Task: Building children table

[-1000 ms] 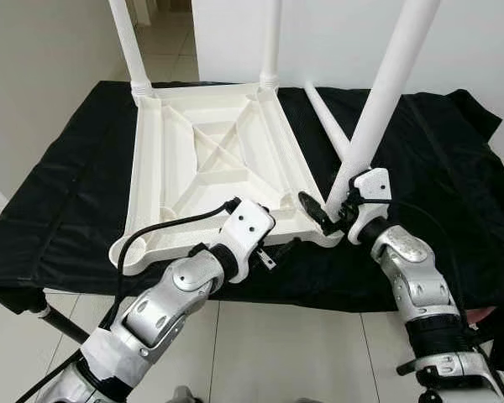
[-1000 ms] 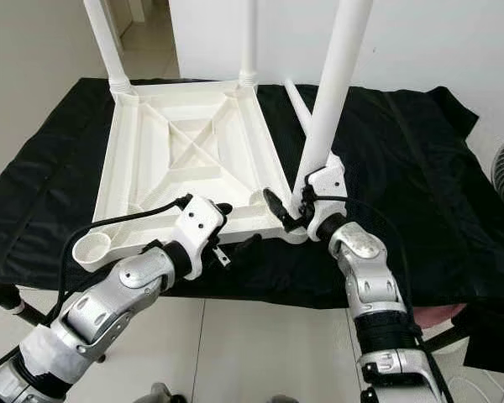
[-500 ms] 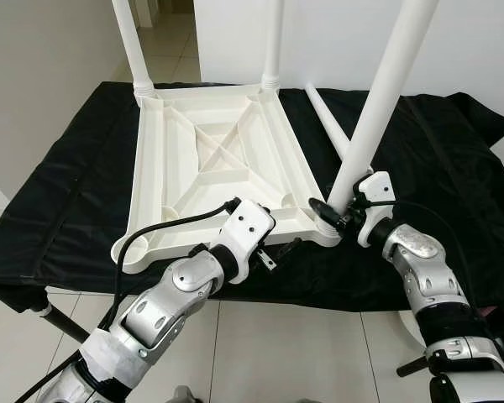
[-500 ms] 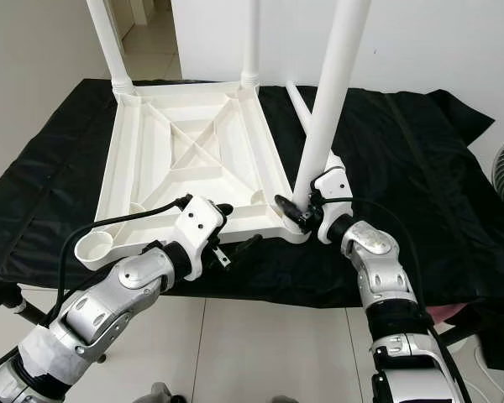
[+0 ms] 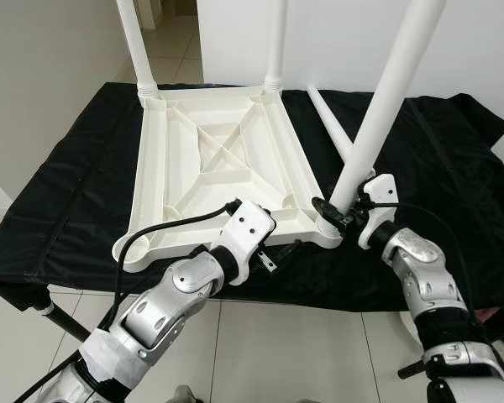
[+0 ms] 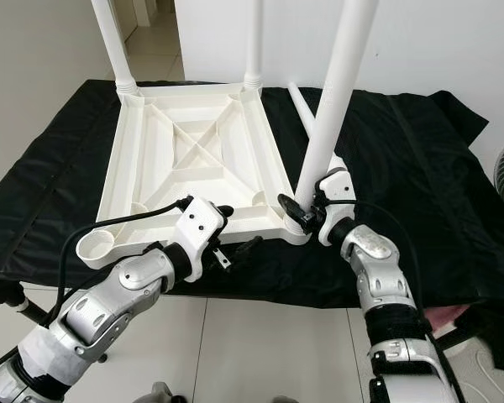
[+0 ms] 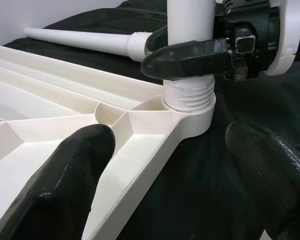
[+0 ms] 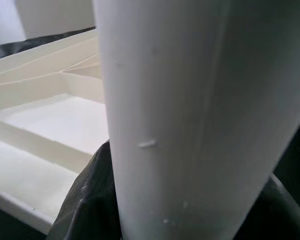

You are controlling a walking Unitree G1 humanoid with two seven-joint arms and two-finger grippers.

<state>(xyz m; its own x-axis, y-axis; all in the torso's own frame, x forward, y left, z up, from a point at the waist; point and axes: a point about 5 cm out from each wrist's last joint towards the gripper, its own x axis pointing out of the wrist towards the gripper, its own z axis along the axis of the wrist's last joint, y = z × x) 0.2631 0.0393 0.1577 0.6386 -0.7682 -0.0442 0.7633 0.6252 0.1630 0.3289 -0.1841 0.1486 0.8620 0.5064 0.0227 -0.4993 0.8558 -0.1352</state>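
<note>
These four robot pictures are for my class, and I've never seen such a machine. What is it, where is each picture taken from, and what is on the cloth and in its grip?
It is a humanoid robot with two silver arms, each ending in two black fingers. The two wide pictures come from cameras on its head, looking down; the two close ones come from cameras on its wrists.

On a black cloth lies a white tabletop, upside down. Two legs stand in its far corners, and a loose leg lies on the cloth.

The right gripper is shut on a third leg, holding its threaded end in the near right corner socket. The left gripper is open at the tabletop's near edge, holding nothing. The near left socket is empty.
</note>
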